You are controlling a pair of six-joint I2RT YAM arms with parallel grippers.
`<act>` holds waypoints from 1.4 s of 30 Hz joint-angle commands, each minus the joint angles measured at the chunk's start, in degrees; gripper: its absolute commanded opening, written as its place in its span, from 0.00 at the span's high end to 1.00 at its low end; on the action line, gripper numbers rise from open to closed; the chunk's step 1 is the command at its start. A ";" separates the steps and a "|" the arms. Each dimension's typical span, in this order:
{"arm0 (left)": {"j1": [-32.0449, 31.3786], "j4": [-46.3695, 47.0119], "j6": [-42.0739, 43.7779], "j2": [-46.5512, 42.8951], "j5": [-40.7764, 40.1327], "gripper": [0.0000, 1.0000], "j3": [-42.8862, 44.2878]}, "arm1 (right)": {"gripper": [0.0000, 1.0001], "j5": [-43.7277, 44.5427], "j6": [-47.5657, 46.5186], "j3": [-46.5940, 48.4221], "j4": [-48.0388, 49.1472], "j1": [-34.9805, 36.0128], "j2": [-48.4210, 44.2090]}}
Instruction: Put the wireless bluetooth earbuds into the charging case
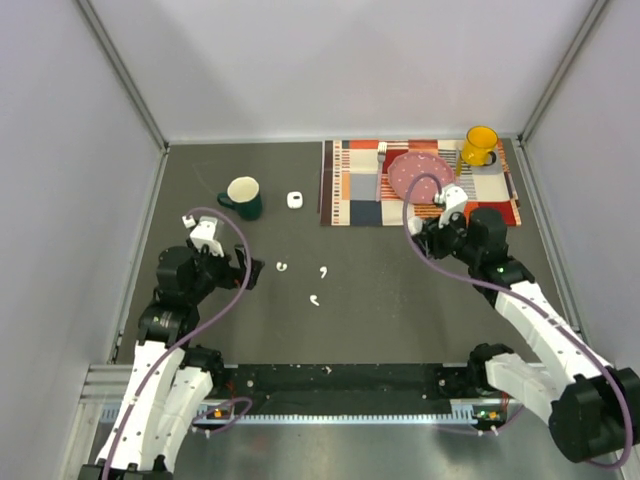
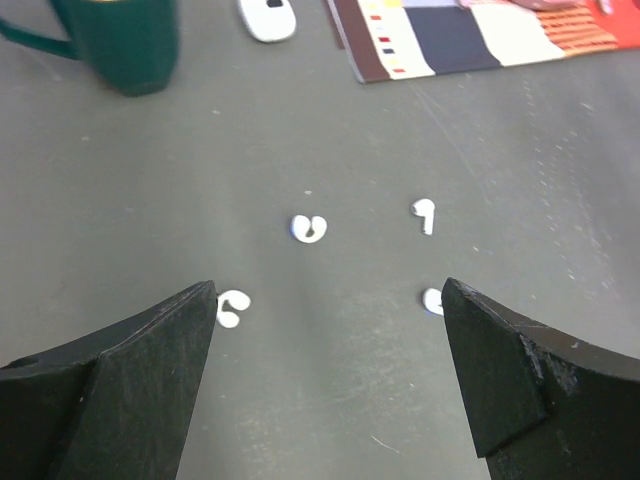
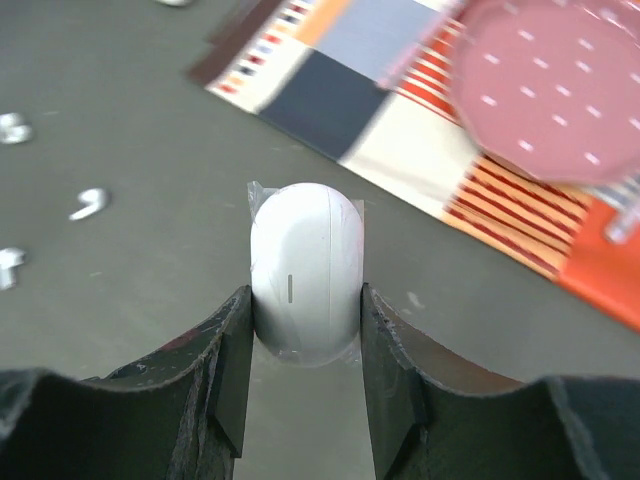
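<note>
The left gripper (image 2: 328, 300) hangs spread wide over the tabletop (image 2: 330, 420), holding nothing. The earbuds (image 2: 309, 228) lie loose between its fingers, two of them half tucked behind the fingertips and hard to read, with bare room all around. The right gripper (image 3: 305, 300) is clamped on the white charging case (image 3: 305, 255), beside the striped mat (image 3: 350, 110) edge. The pink plate (image 3: 550, 90) is blurred and cut off.

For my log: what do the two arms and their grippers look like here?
The left arm and right arm have white shells with black joints, and a mauve cable loops along each. A small green light shows on the right arm. The left gripper and right gripper each have two broad, wedge-shaped matte black fingers, slightly scuffed.
</note>
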 commanded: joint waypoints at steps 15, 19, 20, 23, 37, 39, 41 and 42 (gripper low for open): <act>-7.39 16.29 -20.63 4.30 20.24 0.01 2.03 | 1.00 -2.74 -10.17 -4.88 0.18 20.29 -12.30; -17.34 16.21 -20.44 9.30 14.34 0.01 5.89 | 1.00 -0.71 -11.57 -5.77 -0.08 22.75 -14.15; -18.75 16.30 -21.23 12.19 13.38 0.01 6.42 | 1.00 -0.10 -11.83 -5.86 -0.17 23.28 -14.76; -23.59 16.56 -23.26 17.92 11.44 0.01 8.97 | 1.00 2.36 -12.63 -5.86 -0.26 24.95 -16.34; -34.85 27.72 -29.68 34.00 5.02 0.04 15.39 | 1.00 0.70 -10.87 -4.89 3.52 28.47 -14.86; -35.55 28.86 -30.29 34.98 4.84 0.05 15.65 | 1.00 0.52 -10.43 -5.16 4.04 28.73 -14.77; -36.16 29.65 -30.82 35.95 5.02 0.06 15.74 | 1.00 0.52 -10.26 -5.16 4.22 29.09 -14.68; -36.52 30.53 -31.00 36.30 4.93 0.06 15.83 | 1.00 0.44 -9.99 -5.16 4.22 29.17 -14.68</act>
